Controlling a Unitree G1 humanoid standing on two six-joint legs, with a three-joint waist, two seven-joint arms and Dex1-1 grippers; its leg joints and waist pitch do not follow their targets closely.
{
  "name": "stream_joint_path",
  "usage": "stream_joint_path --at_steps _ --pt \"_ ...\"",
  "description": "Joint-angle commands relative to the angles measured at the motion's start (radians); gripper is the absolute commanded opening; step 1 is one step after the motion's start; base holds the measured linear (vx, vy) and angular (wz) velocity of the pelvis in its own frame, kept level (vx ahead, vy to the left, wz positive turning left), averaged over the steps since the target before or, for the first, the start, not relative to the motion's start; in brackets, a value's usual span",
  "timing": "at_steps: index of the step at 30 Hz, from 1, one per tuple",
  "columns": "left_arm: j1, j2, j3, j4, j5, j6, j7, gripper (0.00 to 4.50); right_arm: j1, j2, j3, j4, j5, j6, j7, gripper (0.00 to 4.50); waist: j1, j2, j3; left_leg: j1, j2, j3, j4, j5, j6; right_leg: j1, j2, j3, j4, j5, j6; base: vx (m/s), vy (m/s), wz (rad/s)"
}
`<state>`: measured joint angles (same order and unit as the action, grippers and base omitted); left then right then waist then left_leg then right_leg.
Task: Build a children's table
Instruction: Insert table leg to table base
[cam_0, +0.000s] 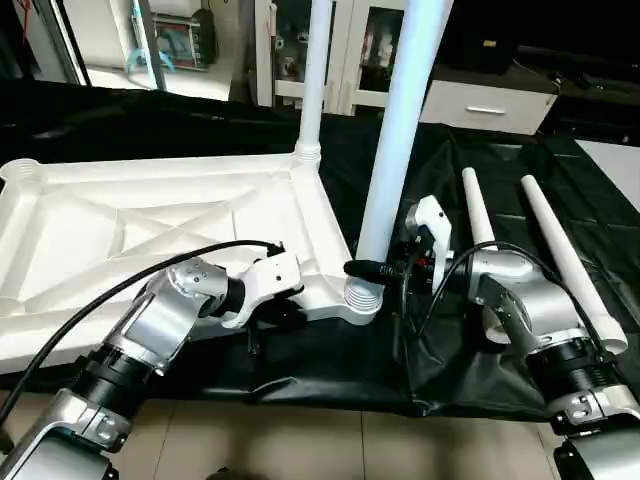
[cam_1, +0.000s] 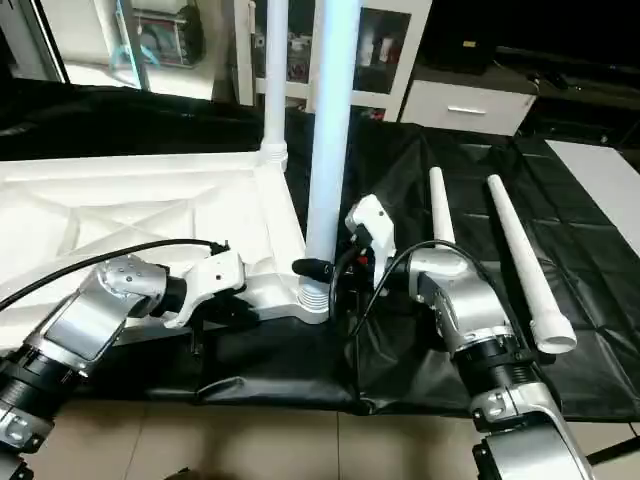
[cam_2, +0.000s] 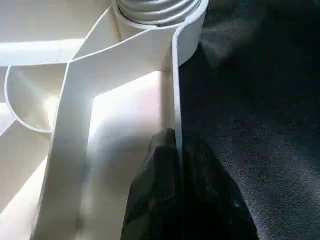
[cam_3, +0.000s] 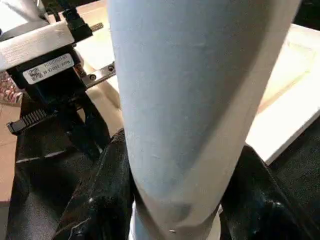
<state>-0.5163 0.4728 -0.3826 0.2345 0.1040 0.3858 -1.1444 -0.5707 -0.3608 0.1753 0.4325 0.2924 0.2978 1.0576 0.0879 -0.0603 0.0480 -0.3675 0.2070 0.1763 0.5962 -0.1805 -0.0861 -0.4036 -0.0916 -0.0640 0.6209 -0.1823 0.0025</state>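
The white tabletop (cam_0: 170, 230) is laid upside down on a black sheet (cam_0: 330, 370) that covers the worktop, so that its ribbed, X-braced underside is turned up. 2 legs are seen standing upright in corner sockets: a far leg (cam_0: 314, 70) at the far right corner and a near leg (cam_0: 400, 130) at the near right corner, where its threaded end is seated in the round socket (cam_0: 362, 298). 2 loose legs (cam_0: 560, 250) are laid side by side on the sheet to the right of the tabletop, well apart from it, their narrow ends pointed away from the robot.

The left gripper (cam_2: 172, 150) is placed at the tabletop's near edge, just left of the near socket. Its fingers (cam_2: 157, 170) are pinched narrow onto the thin rim wall of the tabletop, 1 finger on each side of the wall, as is shown in the left wrist view.

The right gripper (cam_0: 375, 270) is set level at the base of the near leg, just above the socket. In the right wrist view its fingers (cam_3: 107, 185) are seen at either side of the leg's tube and closed against it, so the leg is held at about half of their spread.

White cabinets with glass doors (cam_0: 360, 50) are seen beyond the worktop.
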Motion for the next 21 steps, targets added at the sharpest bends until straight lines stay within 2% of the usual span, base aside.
stream_joint_path --at_steps 1,11,17,21 --pt "-0.015 -0.007 -0.034 -0.018 -0.01 -0.02 -0.026 0.0 0.01 0.002 0.023 0.032 -0.031 -0.001 -0.002 1.86 0.0 0.006 -0.063 0.013 0.023 0.0 -0.076 -0.194 0.005 0.044 -0.047 0.039 -0.063 -0.152 -0.224 0.0 0.0 0.0" --pt "-0.014 -0.01 -0.032 -0.017 -0.011 -0.02 -0.022 0.0 0.043 0.026 -0.025 0.06 -0.014 -0.002 -0.052 1.86 -0.001 0.008 -0.062 0.015 0.023 -0.001 -0.079 -0.224 -0.004 0.042 -0.047 0.04 -0.067 -0.171 -0.218 0.0 0.0 0.0" --pt "-0.011 -0.009 -0.029 -0.021 -0.016 -0.016 -0.023 0.0 0.074 0.039 -0.074 0.086 0.006 0.004 -0.086 1.86 -0.002 0.007 -0.062 0.015 0.024 -0.003 -0.082 -0.249 -0.011 0.042 -0.047 0.039 -0.069 -0.19 -0.214 0.0 0.0 0.0" --pt "-0.011 -0.009 -0.027 -0.02 -0.017 -0.016 -0.023 0.0 0.083 0.042 -0.094 0.086 0.02 0.018 -0.094 1.86 -0.002 0.006 -0.063 0.015 0.024 -0.003 -0.081 -0.243 -0.01 0.042 -0.047 0.04 -0.068 -0.175 -0.218 0.0 0.0 0.0"
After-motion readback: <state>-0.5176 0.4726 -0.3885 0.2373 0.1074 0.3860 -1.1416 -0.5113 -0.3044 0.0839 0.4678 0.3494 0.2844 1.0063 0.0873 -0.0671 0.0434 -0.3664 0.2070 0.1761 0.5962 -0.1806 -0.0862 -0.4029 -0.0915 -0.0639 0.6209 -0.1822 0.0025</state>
